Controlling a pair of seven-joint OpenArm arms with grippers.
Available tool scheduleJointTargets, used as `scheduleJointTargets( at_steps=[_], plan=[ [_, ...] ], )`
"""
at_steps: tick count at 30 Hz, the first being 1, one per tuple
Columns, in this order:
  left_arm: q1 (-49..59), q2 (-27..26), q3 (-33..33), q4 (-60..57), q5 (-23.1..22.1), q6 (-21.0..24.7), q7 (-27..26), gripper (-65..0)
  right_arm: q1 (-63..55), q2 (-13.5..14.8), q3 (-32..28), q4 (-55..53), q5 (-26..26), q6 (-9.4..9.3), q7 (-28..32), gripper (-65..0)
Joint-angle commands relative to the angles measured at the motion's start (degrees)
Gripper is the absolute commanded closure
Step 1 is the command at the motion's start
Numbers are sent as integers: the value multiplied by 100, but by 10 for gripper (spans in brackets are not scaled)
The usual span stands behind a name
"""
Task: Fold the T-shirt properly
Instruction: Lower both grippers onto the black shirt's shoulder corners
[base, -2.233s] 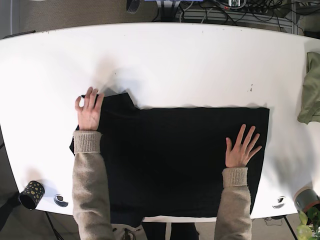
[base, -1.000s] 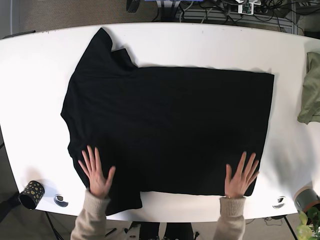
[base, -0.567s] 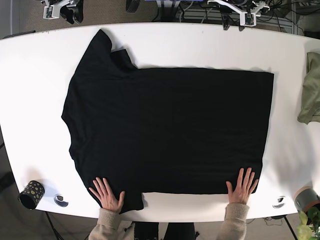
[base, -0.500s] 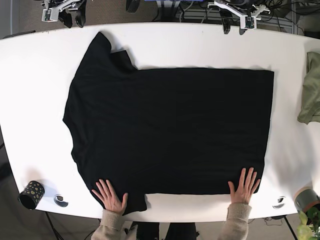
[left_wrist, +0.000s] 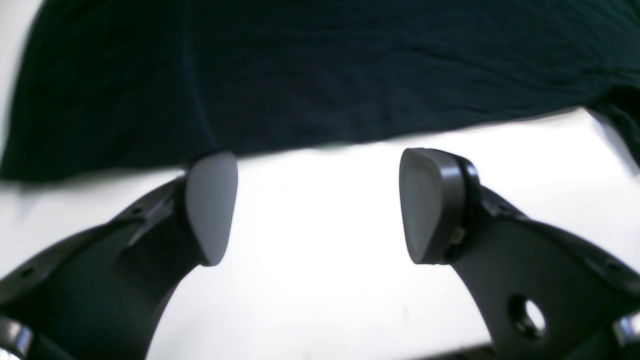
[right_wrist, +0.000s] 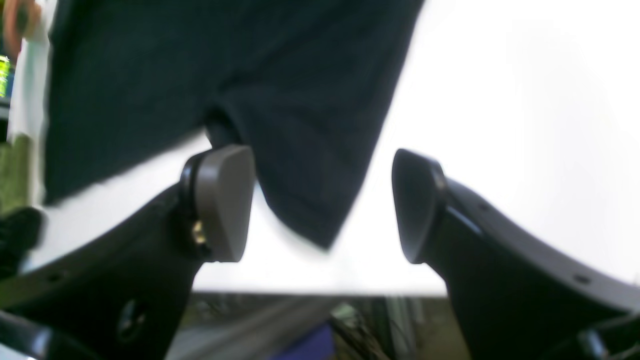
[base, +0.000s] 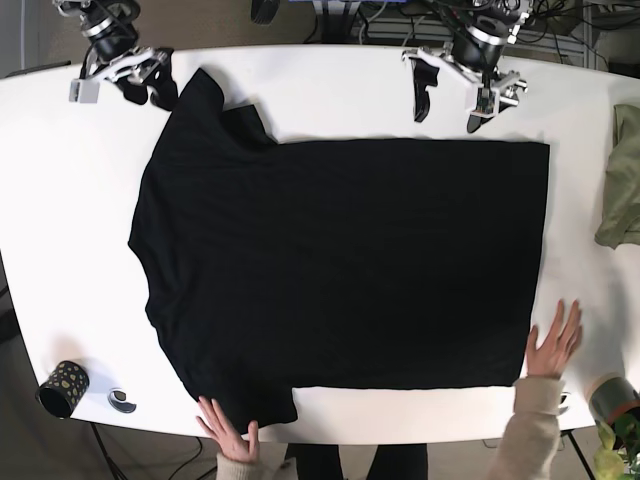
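Note:
A black T-shirt (base: 340, 260) lies spread flat on the white table (base: 330, 95), collar side at the left and hem at the right. My left gripper (base: 445, 115) is open above the table just beyond the shirt's far edge. In the left wrist view it (left_wrist: 320, 205) is empty, with the shirt's edge (left_wrist: 320, 75) just ahead. My right gripper (base: 147, 93) is open at the far sleeve's tip. In the right wrist view (right_wrist: 320, 200) the sleeve (right_wrist: 310, 165) lies between the open jaws, not gripped.
A person's hands rest at the near side, one at the shirt's near corner (base: 230, 432), one beside the hem (base: 555, 340). A green cloth (base: 625, 185) lies at the right edge. A dark patterned cup (base: 62, 388) and a plant (base: 615, 445) stand at the front corners.
Both arms have come in from the far edge to the shirt's far side. The person's hands have drawn back; the one at the hem end moved right, off the shirt.

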Motion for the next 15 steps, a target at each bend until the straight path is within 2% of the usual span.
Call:
scheduleJointTargets(
  at_steps=[1, 3, 8, 10, 15],
  plan=[
    [-231, -19, -41, 108, -54, -97, 193, -471, 168, -164, 244, 63, 149, 41, -318, -417],
    [-530, -107, -155, 108, -63, -150, 413, -471, 511, -375, 481, -78, 132, 41, -854, -417],
    [-934, -125, -182, 99, -63, -150, 694, -471, 985, -701, 956, -614, 141, 85, -1742, -417],
    [-1084, -125, -182, 108, -72, -150, 818, -471, 1038, -780, 1070, -790, 141, 94, -1927, -417],
    [-1277, -125, -313, 108, -72, -150, 1046, -471, 1091, -815, 991, -904, 141, 94, -1953, -417]
  ],
)
